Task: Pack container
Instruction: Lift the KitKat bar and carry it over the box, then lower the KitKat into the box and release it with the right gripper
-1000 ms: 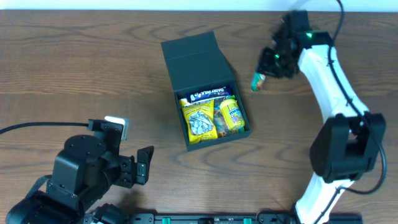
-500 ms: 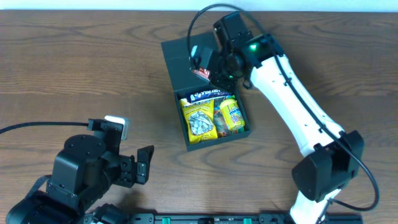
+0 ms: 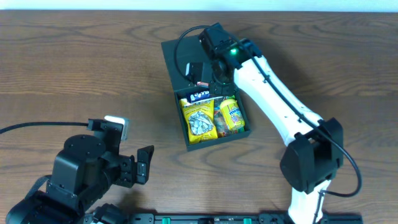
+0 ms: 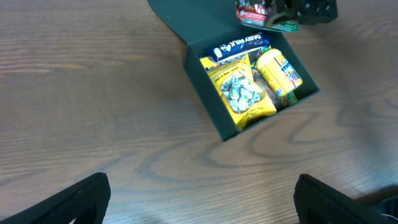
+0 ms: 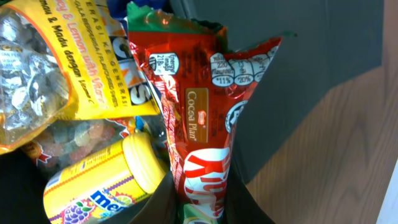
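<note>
The container (image 3: 176,111) is a dark teal-black box with its flap lid (image 3: 186,56) open toward the far side. Inside lie a blue bar (image 3: 200,96), a yellow candy bag (image 3: 199,122) and a yellow tube (image 3: 231,114). My right gripper (image 3: 203,77) is shut on a red wafer-bar packet (image 5: 205,137) and holds it over the box's far edge, above the blue bar. The packet also shows in the left wrist view (image 4: 260,15). My left gripper (image 4: 202,199) is open and empty over bare table, near of the box (image 4: 214,118).
The wooden table (image 3: 81,74) spreads all round the box. The left arm's body (image 3: 93,168) sits at the near left. The right arm (image 3: 273,99) reaches across from the near right over the box's right side.
My right gripper has carried the red packet from the far right of the table leftward to over the box's far edge. The left arm has not moved.
</note>
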You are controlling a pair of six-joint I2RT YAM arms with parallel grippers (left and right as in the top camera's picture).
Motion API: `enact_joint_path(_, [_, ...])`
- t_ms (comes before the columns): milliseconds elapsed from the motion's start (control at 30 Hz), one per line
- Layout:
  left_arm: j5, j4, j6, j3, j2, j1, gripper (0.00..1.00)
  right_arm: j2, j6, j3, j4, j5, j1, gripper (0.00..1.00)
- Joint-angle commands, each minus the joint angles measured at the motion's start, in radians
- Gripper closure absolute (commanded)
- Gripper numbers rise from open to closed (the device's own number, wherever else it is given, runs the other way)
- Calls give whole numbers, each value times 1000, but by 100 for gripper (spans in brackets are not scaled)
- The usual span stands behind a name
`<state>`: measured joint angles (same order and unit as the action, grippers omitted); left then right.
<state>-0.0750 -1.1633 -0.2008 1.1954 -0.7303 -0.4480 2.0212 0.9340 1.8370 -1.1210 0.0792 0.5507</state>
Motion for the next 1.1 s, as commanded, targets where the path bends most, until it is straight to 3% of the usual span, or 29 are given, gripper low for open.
enact_joint_path(0, [5,0,22,21,2,2,5,26,32,-3,2,-18,25,99])
enact_joint_path(267, [5,0,22,21,2,2,5,60,32,-27,5,-27,56,99])
enact_joint_path(300, [5,0,22,21,2,2,5,60,32,-31,10,-27,58,92])
enact_joint_path(333, [5,0,22,21,2,2,5,60,31,-34,13,-27,58,64])
enact_joint_path(367, [5,0,22,21,2,2,4,60,29,-34,14,-27,58,1])
enact_joint_path(700, [5,0,22,21,2,2,5,60,-110,-33,100,197,59,1])
enact_joint_path(833, [5,0,23,21,2,2,5,60,-110,-33,105,180,60,1])
enact_joint_path(900, [5,1,26,21,2,2,5,60,-111,-34,103,112,60,7])
enact_joint_path(933, [5,1,27,21,2,3,5,60,-111,-34,103,68,60,18])
enact_joint_path(967, [5,1,29,21,2,2,5,60,-111,-34,106,32,60,37])
enact_joint_path(1000, [5,1,29,21,2,2,5,60,-127,-34,113,3,60,74])
enact_joint_path(1033, [5,1,29,21,2,2,5,60,-169,-34,126,-9,60,94])
enact_joint_path(1067, [5,1,29,21,2,3,5,60,-237,-34,145,-9,58,99])
